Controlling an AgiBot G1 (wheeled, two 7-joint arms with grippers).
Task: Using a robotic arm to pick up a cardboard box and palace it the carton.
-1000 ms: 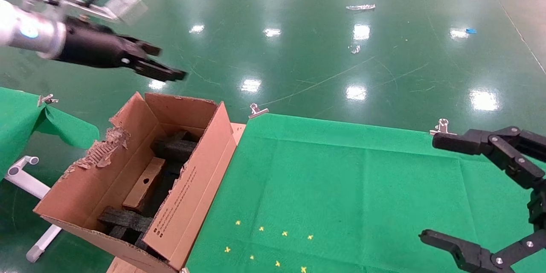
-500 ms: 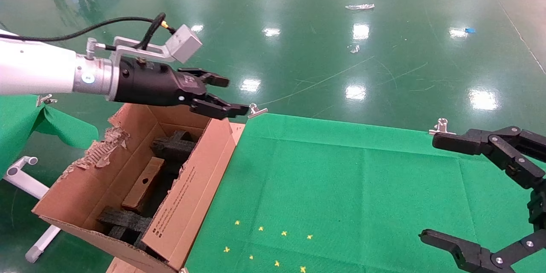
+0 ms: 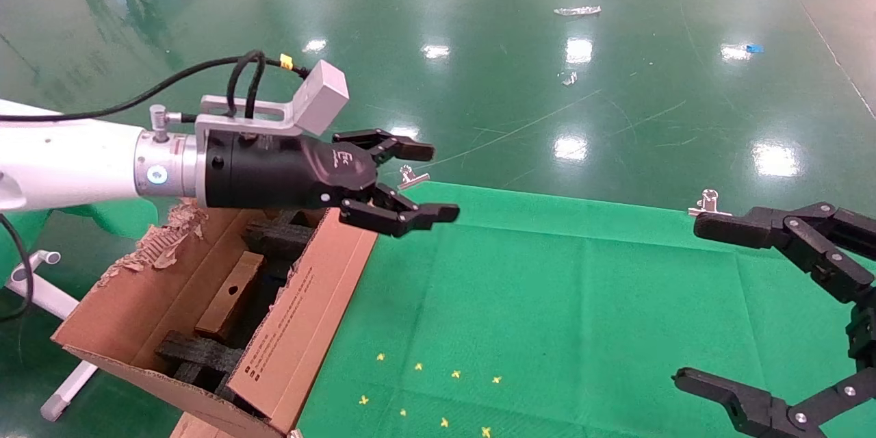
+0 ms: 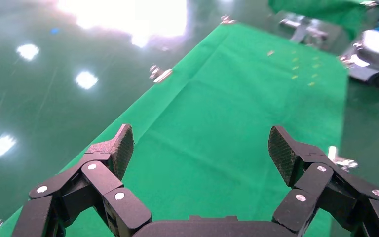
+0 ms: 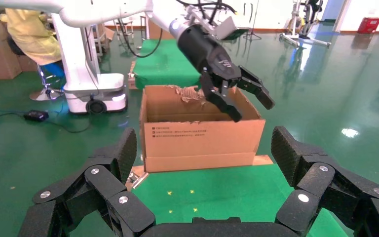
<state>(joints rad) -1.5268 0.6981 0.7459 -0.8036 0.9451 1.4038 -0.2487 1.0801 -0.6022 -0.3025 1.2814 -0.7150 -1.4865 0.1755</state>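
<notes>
The robotic arm (image 3: 75, 163), white with a silver camera block and black cables, reaches out level above the far end of the carton (image 3: 287, 349); its left gripper (image 3: 428, 181) hangs in the air past the carton's far flap, over the near-carton edge of the green counter (image 3: 561, 301), with its 2 black fingers (image 3: 404, 148) spread apart and nothing between them; the left wrist view shows the same spread pads over bare green cloth; the cardboard box (image 3: 229, 294), reddish-brown with a round hole in its upper face, lies inside the carton, lengthwise, resting among the black foam inserts (image 3: 202, 350), well below and behind the left gripper and apart from it; the carton stands open just beside the counter's edge, its long side with small black printed text turned toward the counter, and its far-side flap is torn and ragged; small yellow cross marks (image 3: 431, 390) dot the cloth near the carton's printed side; a silver clip (image 3: 410, 178) grips the counter's far edge just beyond the left gripper; the right gripper (image 3: 691, 301) is parked over the counter's end farthest from the carton, its fingers (image 3: 739, 229) wide apart and empty; the right wrist view looks across at the carton (image 5: 202, 138) with the left gripper (image 5: 251, 106) above its rim.
</notes>
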